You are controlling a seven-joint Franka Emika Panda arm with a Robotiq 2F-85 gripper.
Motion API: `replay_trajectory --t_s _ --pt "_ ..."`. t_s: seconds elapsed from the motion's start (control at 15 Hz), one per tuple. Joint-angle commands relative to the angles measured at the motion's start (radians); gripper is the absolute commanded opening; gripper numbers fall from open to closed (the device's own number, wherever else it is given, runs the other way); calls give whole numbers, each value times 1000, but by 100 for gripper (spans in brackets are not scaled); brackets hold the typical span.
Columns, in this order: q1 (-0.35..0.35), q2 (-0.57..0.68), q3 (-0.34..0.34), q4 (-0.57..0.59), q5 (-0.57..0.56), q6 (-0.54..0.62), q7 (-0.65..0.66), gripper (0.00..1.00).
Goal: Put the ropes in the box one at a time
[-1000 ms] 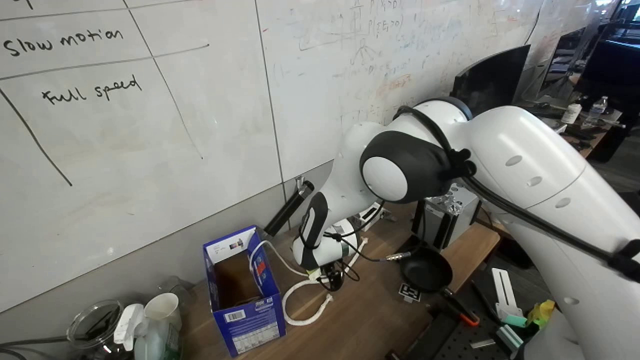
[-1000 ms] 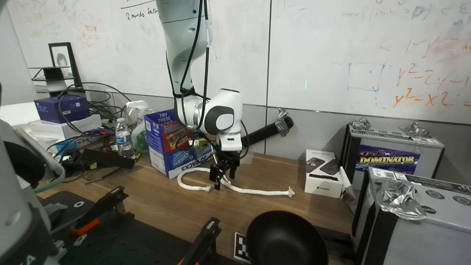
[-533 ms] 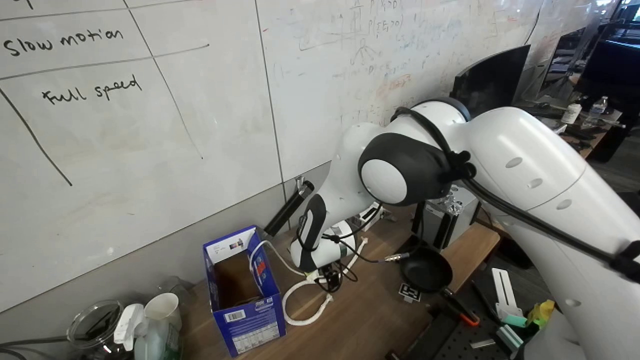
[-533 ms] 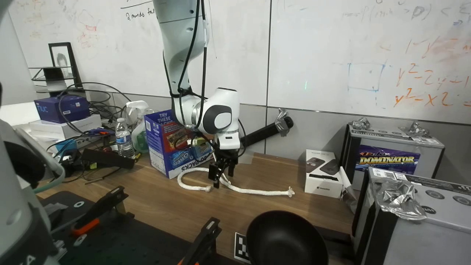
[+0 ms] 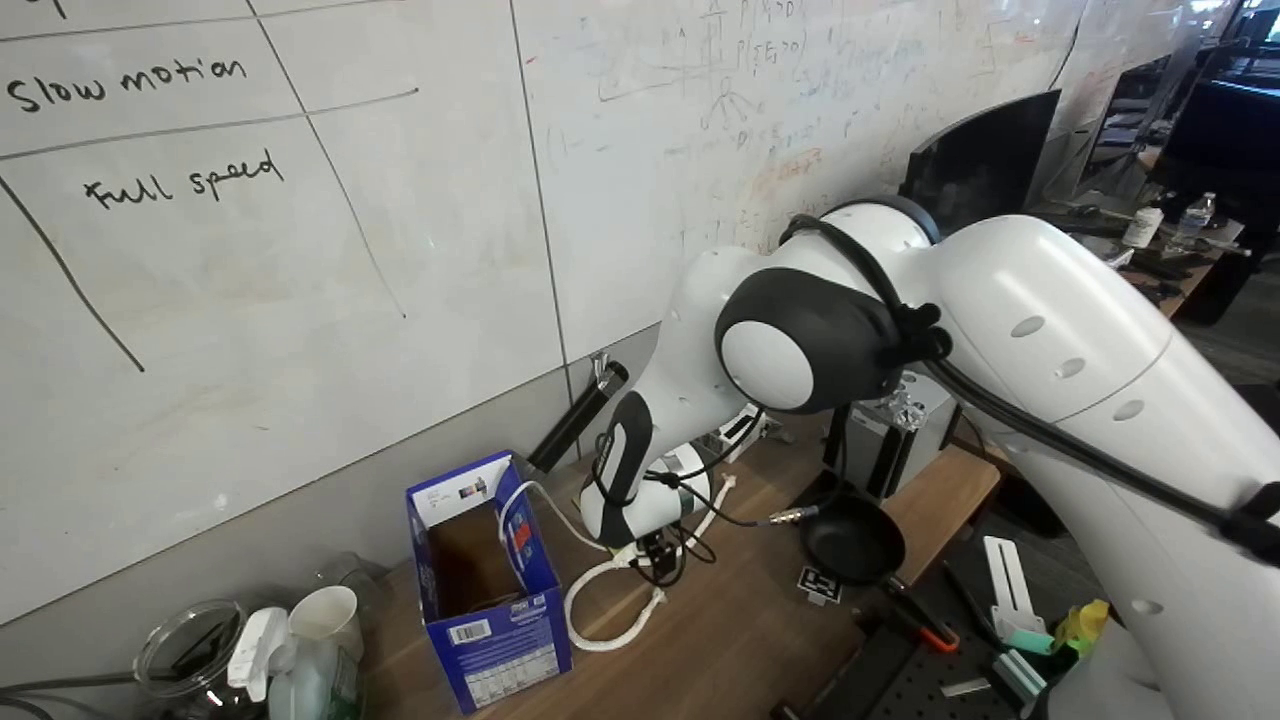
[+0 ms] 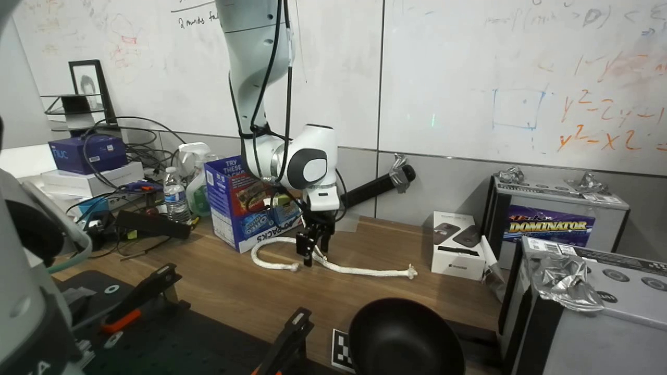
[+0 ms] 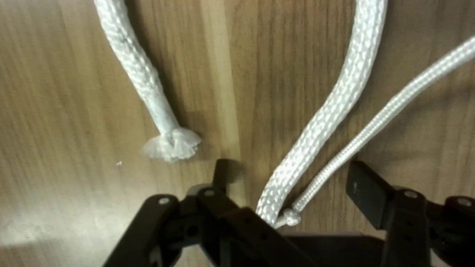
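Slightly nearer the box [image 5: 510, 655], the end effector [image 7: 293, 181] has shifted over the past second, while the thick rope [image 7: 328, 115] lies as before on the wood-grained tabletop [image 5: 740, 640]. The jaws stand apart, gripping nothing; in the wrist view both that coarse, glossy white braid and the thin rope [image 7: 400, 99], finer-woven and ending in a small knot, lie between them. Beside the box, the thick rope curls into a loose hook, its tip splayed in a frayed tuft. The thin rope arches over the wall of the box, printed blue cardboard, brown within; where it finishes there is hard to make out. Blurred finger linkages hide the thick rope's lower continuation; the wrist view's edges cut off both ropes.
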State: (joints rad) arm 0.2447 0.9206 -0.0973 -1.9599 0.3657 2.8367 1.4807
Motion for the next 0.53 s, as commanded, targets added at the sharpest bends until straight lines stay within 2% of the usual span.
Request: replay_trajectory --t_s 0.0,0.4,0.47 --pt "23 12 -21 16 -35 5 28 49" --pt "23 8 -21 16 -42 4 26 5" --pt "22 5 -22 15 -43 4 25 4"
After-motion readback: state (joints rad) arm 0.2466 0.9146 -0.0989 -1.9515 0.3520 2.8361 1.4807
